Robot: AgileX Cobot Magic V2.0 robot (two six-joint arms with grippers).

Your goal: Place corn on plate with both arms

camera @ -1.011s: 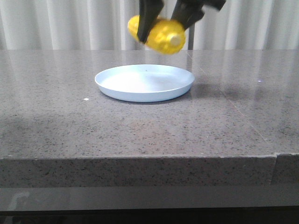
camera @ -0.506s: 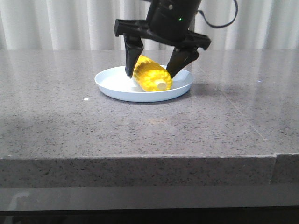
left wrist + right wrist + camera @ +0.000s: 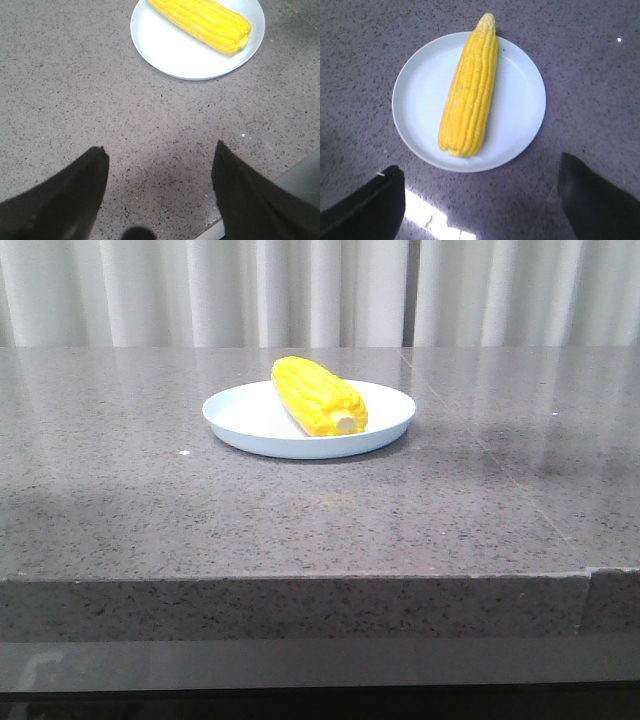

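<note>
The yellow corn (image 3: pixel 318 395) lies on the pale blue plate (image 3: pixel 240 418) at the middle of the table, its pale stub toward the front. No gripper shows in the front view. In the left wrist view the corn (image 3: pixel 200 21) and plate (image 3: pixel 165 47) lie well beyond my open, empty left gripper (image 3: pixel 160 152), which is over bare table. In the right wrist view the corn (image 3: pixel 469 95) lies along the plate (image 3: pixel 417 95), just beyond my open, empty right gripper (image 3: pixel 480 167).
The grey speckled stone table (image 3: pixel 300 510) has its front edge near the camera. White curtains (image 3: pixel 200 290) hang behind it. A table edge (image 3: pixel 300 175) shows beside the left gripper's finger in the left wrist view.
The gripper carried the corn down onto the plate, opened and let go of it, then withdrew out of the front view. The corn now rests alone on the plate.
</note>
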